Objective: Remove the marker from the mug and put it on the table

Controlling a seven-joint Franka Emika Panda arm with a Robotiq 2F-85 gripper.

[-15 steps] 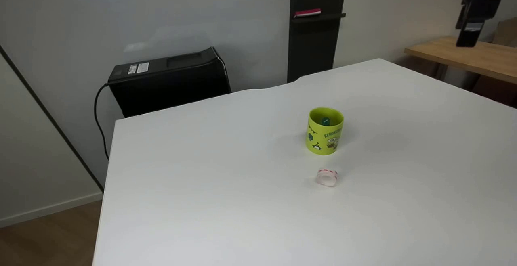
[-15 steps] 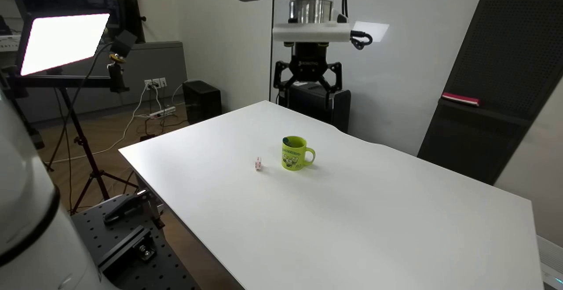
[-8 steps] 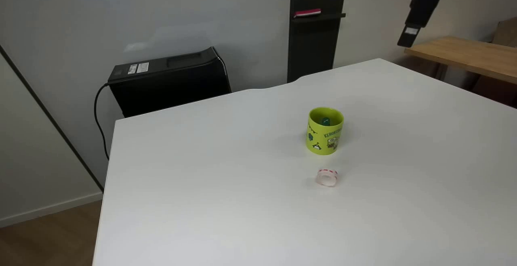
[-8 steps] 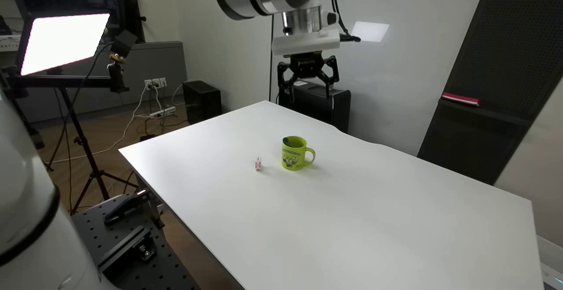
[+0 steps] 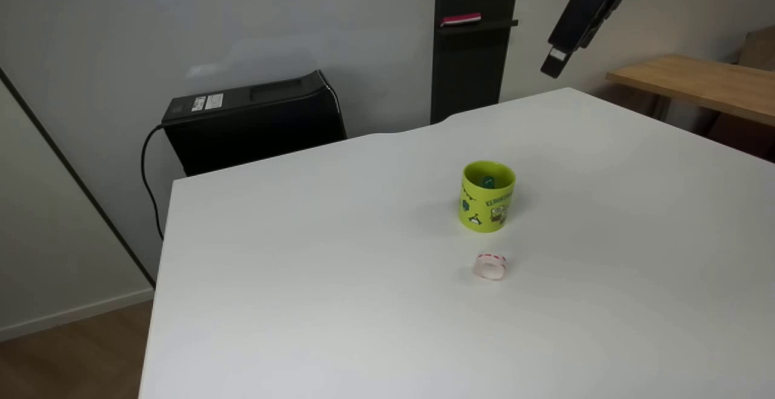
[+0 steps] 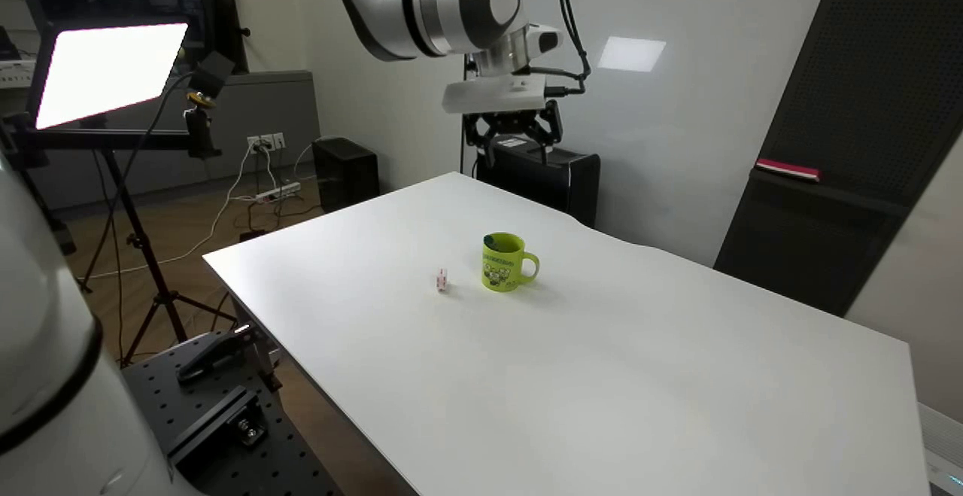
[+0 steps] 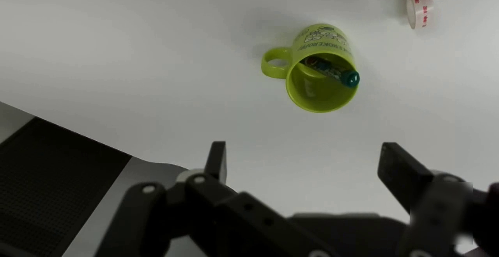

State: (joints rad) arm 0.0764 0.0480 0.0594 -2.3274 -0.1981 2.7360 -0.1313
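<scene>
The lime-green mug (image 5: 484,210) stands upright on the white table (image 5: 290,302), and it shows in both exterior views (image 6: 499,270). In the wrist view the mug (image 7: 323,42) has its handle to the left and its mouth toward me. The dark green-black marker (image 7: 329,71) leans inside it, with its teal end at the rim on the side away from the handle. Only that end of the marker shows in the exterior views (image 5: 488,182) (image 6: 490,241). My gripper (image 7: 304,153) (image 6: 517,157) is open and empty, tilted, high above the table and apart from the mug.
A small translucent tape roll (image 7: 423,9) with red print lies beside the mug, on the side away from the handle. A black box-shaped device (image 5: 260,120) stands beyond the table's wavy edge. A light wooden table (image 5: 696,81) stands behind.
My gripper has tilted and, in an exterior view, swung left, its fingertips now pointing toward the mug's side. The arm is also further left in an exterior view. Mug, marker and tape have not moved.
</scene>
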